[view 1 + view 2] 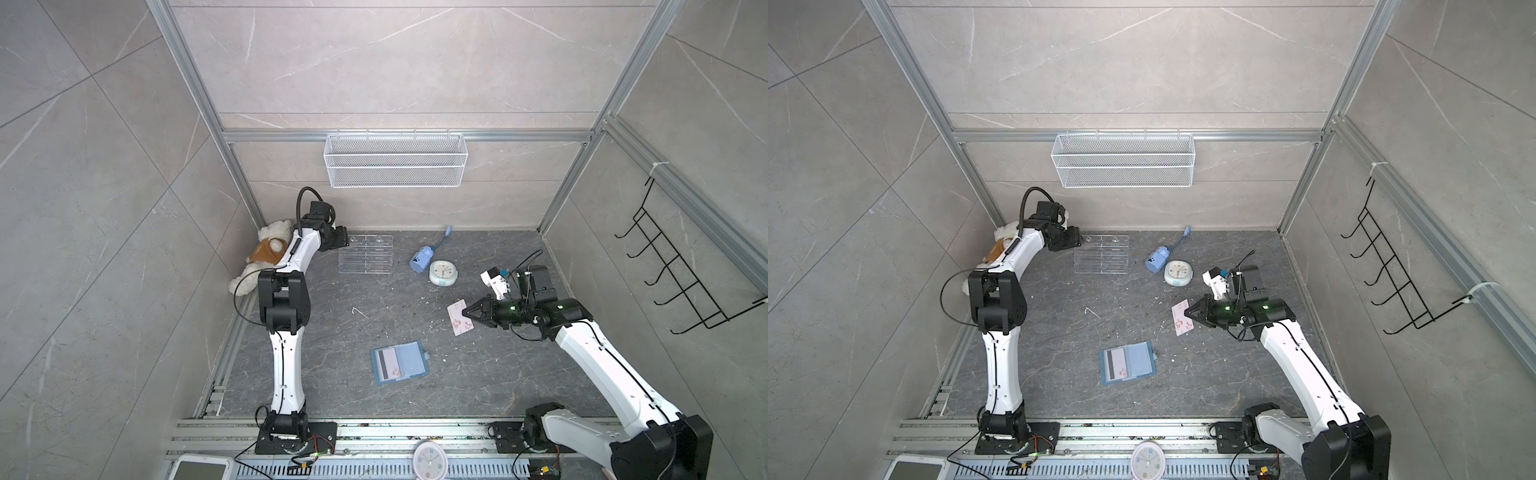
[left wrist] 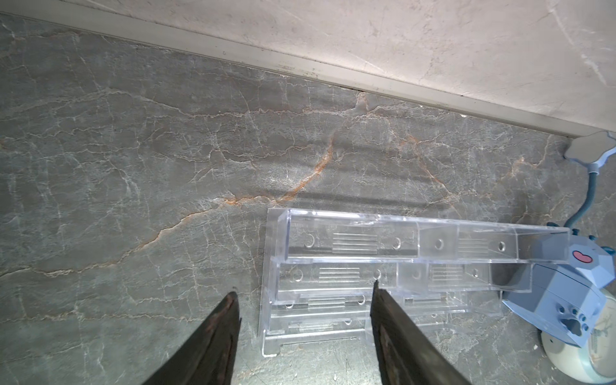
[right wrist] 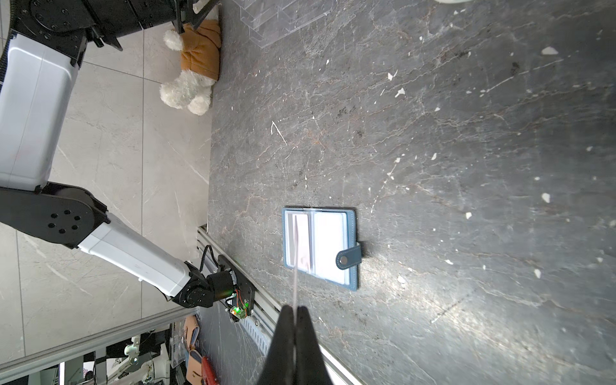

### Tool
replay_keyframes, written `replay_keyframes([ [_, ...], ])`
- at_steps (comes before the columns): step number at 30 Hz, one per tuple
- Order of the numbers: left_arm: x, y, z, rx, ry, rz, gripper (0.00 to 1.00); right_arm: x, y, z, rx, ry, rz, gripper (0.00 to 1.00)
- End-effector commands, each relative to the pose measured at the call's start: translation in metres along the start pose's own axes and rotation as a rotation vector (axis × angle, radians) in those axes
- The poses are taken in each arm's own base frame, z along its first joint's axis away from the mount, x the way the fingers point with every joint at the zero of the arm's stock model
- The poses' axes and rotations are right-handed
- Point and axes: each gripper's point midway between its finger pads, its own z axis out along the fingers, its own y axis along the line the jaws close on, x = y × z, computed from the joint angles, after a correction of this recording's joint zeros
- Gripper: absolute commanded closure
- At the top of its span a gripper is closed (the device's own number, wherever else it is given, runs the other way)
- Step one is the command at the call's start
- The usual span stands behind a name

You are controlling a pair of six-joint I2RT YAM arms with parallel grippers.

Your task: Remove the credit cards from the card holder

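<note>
Half complete, by estimate. Left gripper [image 2: 304, 290]: open, empty, beside the acrylic rack [image 2: 350, 246]. Card holder [image 1: 412, 359] lies open at bench [image 1: 498, 374] centre, one striped credit card [image 1: 386, 365] left sleeved. Right gripper [image 1: 467, 311] clamps the extracted card [image 1: 457, 325], well to the right.

The card holder [image 1: 411, 360] is dusty blue; the credit card [image 1: 459, 326] is pale pink with small red floral marks; the sleeved card [image 1: 386, 365] shows a dark stripe; the surface [image 1: 332, 324] is dark grey, veined pale and rust.
</note>
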Motion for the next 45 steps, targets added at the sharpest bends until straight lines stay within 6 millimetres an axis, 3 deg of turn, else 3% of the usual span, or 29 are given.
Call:
replay_keyframes([
  [1,-0.009,0.005,0.004,-0.02,-0.014,0.028,0.37,-0.008,0.008,-0.001,-0.01,-0.021,-0.046,1.0],
  [25,-0.023,0.011,0.029,-0.041,-0.03,0.066,0.47,-0.005,0.002,0.007,-0.006,0.006,-0.042,1.0],
  [36,-0.014,0.009,0.034,-0.038,0.001,0.084,0.65,-0.002,0.0,0.009,-0.006,0.011,-0.034,1.0],
  [45,-0.016,0.006,0.017,-0.074,-0.015,0.081,0.82,0.0,0.002,0.006,-0.009,0.006,-0.032,1.0],
])
